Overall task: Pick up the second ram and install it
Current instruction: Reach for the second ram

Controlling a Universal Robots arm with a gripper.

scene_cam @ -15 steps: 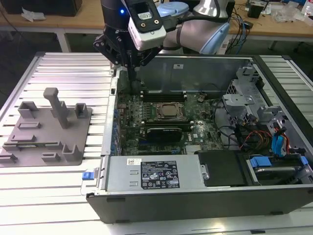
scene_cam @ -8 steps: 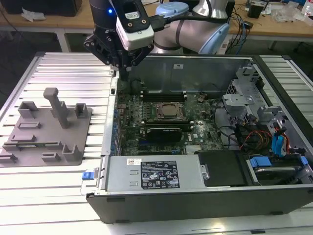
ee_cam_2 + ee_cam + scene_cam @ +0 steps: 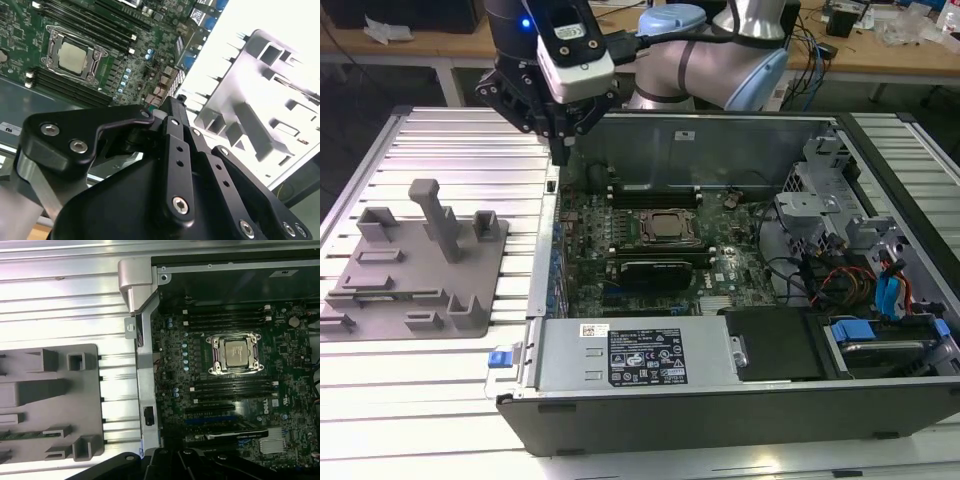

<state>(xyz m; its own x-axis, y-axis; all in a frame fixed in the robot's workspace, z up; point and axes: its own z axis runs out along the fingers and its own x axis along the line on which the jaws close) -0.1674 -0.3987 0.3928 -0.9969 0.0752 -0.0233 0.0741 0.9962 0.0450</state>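
Gripper: the gripper [image 3: 563, 150] is hanging tips-down from the arm [image 3: 720, 50] over the far corner of the computer case [image 3: 720, 420], above the wall on the exterior view's left.
Jaws: they are sitting close together, tips nearly meeting, with nothing showing between them in the second wrist view.
Second ram: what looks like the second ram [image 3: 22, 435] is showing as a thin green strip lying flat in a long slot of the gray holder [image 3: 420, 272]. It is resting well apart from the gripper, untouched.
Holder: it is sitting on the ribbed metal table [image 3: 440, 150], beside the case on the exterior view's left, with a tall post [image 3: 435, 215] standing upright on it.
Case: it is lying open, side panel off, showing the green motherboard [image 3: 585, 240].
Processor: the square silver processor [image 3: 668, 228] is sitting in its socket in the middle of the board, with long dark memory slots [image 3: 225, 320] running along both sides of it. Whether any slot is filled I cannot tell.
Black card: the black card [image 3: 665, 268] is standing in the board just in front of the processor.
Power supply: a silver power supply [image 3: 560, 355] is filling the near side of the case.
Cables: black and red cables [image 3: 895, 290] are bunching at the exterior view's right end of the case.
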